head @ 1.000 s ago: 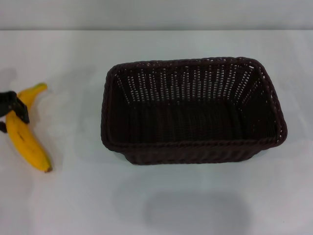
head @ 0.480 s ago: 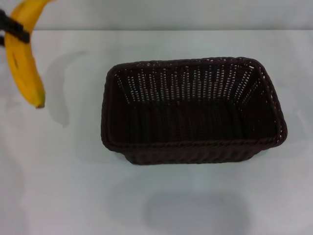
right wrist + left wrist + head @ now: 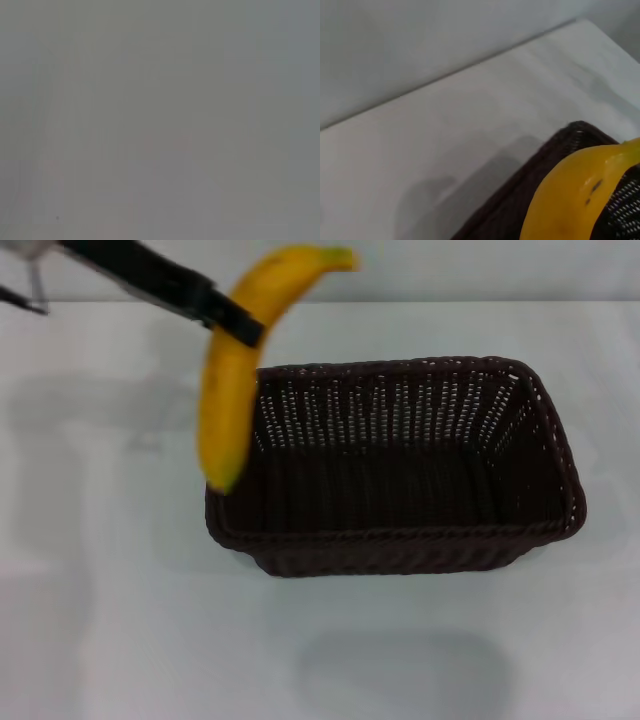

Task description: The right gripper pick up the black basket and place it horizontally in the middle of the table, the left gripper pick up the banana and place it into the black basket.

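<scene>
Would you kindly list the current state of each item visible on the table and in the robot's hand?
banana: lifted off the table, hanging almost upright above the basket's left end, clamped in the left hand.
left hand: shut on the banana near its middle.
black basket: upright on the table, lying lengthwise, nothing inside.
table: white, bearing the basket.

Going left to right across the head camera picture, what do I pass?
left gripper shut on the banana → banana hanging above the basket's left end → black basket on the white table.
</scene>
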Controlling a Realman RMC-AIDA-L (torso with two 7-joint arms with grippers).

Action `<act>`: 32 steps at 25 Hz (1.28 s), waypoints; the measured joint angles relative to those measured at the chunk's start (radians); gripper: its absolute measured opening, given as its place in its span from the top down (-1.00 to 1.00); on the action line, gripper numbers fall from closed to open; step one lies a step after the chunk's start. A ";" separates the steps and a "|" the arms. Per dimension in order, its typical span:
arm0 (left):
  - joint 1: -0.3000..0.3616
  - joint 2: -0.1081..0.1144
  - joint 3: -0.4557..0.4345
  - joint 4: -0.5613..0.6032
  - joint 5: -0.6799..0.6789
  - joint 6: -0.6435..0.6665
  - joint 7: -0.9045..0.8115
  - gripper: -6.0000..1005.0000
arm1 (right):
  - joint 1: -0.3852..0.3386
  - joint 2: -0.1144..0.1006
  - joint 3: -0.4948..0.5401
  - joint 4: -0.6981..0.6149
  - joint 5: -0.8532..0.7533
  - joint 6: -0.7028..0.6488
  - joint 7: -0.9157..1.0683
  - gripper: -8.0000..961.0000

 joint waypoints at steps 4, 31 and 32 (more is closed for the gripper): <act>-0.057 -0.039 0.016 -0.068 0.018 0.051 0.028 0.00 | 0.004 0.000 -0.002 0.011 0.001 0.007 0.009 0.02; 0.591 -0.162 0.059 0.211 -0.745 0.674 0.826 -0.73 | -0.013 -0.002 0.002 0.070 0.001 0.086 0.010 0.02; 0.624 -0.162 0.066 0.189 -0.821 0.689 0.902 -0.73 | -0.014 -0.002 0.003 0.072 0.001 0.092 0.010 0.02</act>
